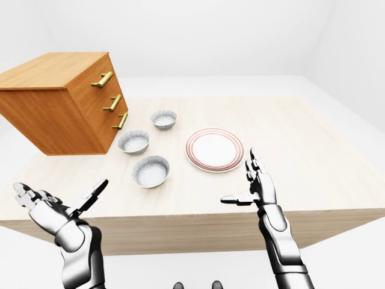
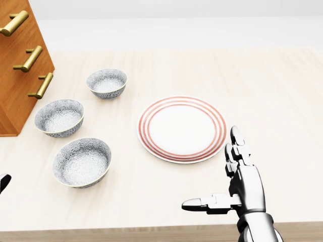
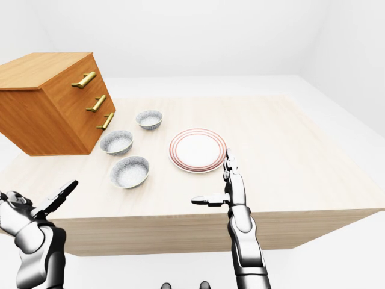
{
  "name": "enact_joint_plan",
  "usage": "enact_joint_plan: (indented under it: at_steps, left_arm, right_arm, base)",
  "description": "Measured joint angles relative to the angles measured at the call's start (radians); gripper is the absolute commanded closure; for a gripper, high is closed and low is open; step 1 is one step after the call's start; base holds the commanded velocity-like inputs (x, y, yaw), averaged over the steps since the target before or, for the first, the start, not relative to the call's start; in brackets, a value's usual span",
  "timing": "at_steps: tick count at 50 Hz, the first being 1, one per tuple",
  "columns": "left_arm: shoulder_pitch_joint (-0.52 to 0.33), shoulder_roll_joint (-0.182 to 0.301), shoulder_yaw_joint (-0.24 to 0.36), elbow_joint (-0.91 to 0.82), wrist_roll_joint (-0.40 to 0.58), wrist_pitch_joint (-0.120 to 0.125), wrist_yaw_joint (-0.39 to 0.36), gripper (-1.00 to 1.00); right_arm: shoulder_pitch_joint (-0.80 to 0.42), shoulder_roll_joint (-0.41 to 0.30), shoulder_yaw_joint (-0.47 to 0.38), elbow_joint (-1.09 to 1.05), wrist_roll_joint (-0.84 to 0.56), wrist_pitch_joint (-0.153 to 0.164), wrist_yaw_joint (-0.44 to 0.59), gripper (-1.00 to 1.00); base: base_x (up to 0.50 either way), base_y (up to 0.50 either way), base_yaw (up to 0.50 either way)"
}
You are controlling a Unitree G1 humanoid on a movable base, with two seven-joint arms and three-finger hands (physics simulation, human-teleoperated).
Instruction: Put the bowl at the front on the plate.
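Three grey patterned bowls stand in a column left of the plate in the head view. The lowest bowl (image 2: 82, 162) lies nearest the table's bottom edge, with a middle bowl (image 2: 59, 117) and a top bowl (image 2: 106, 82) above it. A white plate (image 2: 181, 128) with red rings sits right of them. My right hand (image 2: 222, 181) hovers open below the plate, fingers pointing up, thumb out to the left, holding nothing. My left hand (image 1: 60, 201) is open at the bottom left of the left-eye view, over the table's edge and empty.
A wooden drawer chest (image 1: 60, 102) with three brass handles stands on the table (image 1: 313, 156) at the left, beside the bowls. The table's bottom edge runs just under my hands. White floor and walls surround it.
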Motion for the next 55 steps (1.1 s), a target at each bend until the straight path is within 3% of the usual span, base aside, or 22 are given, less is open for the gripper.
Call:
enact_joint_plan:
  at_steps: [3,17,36,55]
  left_arm:
    - [0.002,0.007,0.017,0.012,-0.014,-0.007,0.000,-1.00]
    - [0.003,0.038,0.064,0.078,-0.064,0.016,0.000,-1.00]
    - [0.010,0.042,0.075,0.080,-0.077,0.036,0.000,-1.00]
    - [0.011,0.042,0.078,0.079,-0.078,0.040,0.000,-1.00]
  right_arm:
    - [0.001,0.000,0.000,-0.003,-0.001,0.002,-0.001,-1.00]
    - [0.001,0.000,-0.001,-0.003,-0.004,0.001,-0.005,-1.00]
    - [-0.001,-0.001,0.003,-0.012,-0.019,0.033,-0.014,-1.00]
    - [-0.003,0.000,0.003,-0.012,-0.025,0.043,-0.016,-1.00]
  base:
    - [0.00,0.00,0.00]
    - [0.00,0.00,0.00]
    - [0.00,0.00,0.00]
    - [0.00,0.00,0.00]
